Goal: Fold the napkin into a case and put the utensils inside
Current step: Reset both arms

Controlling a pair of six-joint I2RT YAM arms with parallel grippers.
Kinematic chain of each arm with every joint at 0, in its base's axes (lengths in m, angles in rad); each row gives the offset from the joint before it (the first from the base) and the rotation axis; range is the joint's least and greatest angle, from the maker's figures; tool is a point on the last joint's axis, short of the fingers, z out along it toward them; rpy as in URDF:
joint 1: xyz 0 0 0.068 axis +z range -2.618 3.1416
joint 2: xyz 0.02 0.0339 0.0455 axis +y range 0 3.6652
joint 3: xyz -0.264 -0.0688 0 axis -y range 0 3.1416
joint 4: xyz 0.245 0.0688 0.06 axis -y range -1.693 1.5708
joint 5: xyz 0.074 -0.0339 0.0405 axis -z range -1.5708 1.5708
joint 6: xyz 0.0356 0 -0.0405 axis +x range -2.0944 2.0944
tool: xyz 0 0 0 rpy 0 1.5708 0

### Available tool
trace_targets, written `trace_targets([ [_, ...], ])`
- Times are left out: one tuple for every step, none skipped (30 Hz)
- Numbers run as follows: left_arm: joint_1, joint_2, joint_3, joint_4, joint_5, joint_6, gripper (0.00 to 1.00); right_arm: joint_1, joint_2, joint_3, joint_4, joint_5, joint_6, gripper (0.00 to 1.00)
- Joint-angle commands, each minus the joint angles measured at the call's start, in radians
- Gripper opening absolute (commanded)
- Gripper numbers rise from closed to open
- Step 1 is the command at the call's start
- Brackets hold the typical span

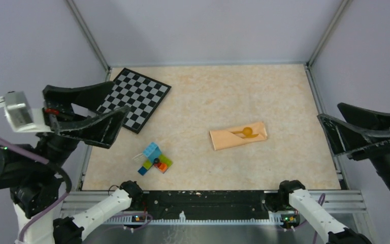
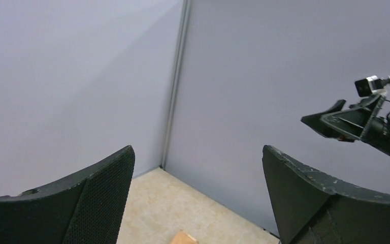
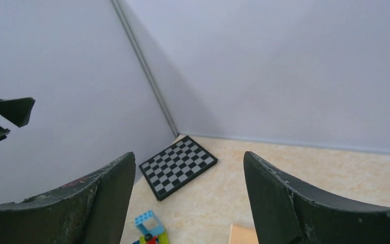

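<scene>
- A narrow, folded peach-orange cloth case [image 1: 231,138] lies flat on the beige mottled counter [image 1: 208,91], right of centre in the top view. Its long axis runs left to right, with the right end tilted slightly up-frame.
- A slim orange-yellow spoon [image 1: 247,131] shows its round bowl near the case's right end. Its handle is partly hidden in the fold, and I cannot tell whether other pieces sit inside.
- The left gripper [image 1: 119,96] hovers at the left of the frame, fingers spread wide and holding nothing.
- The right gripper [image 1: 329,111] hovers at the right edge, likewise spread and empty.
- The case lies between them, well apart from both but nearer the right gripper. Any tidying would probably suit the right arm, reaching leftward along the case's length.
</scene>
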Motion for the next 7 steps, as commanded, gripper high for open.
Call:
trace_targets([
  [-0.003,0.008,0.042,-0.091,-0.094,0.075,0.99,0.0,-0.007,0.03,-0.092,0.125,-0.011,0.77],
  [-0.002,0.003,0.046,-0.094,-0.105,0.077,0.99,0.001,-0.02,0.023,-0.084,0.137,-0.011,0.78],
  [-0.002,-0.002,0.049,-0.097,-0.112,0.079,0.99,0.0,-0.033,0.01,-0.077,0.148,-0.01,0.78],
  [-0.002,-0.007,0.048,-0.101,-0.118,0.081,0.99,0.0,-0.042,0.002,-0.079,0.175,-0.006,0.78],
  [-0.002,-0.01,0.047,-0.103,-0.12,0.081,0.99,0.0,-0.043,0.003,-0.089,0.194,-0.006,0.78],
  [-0.002,-0.011,0.047,-0.105,-0.12,0.08,0.99,0.0,-0.043,0.001,-0.093,0.201,-0.013,0.79],
  [-0.003,-0.011,0.046,-0.108,-0.121,0.081,0.99,0.0,-0.046,-0.006,-0.089,0.202,-0.018,0.79],
])
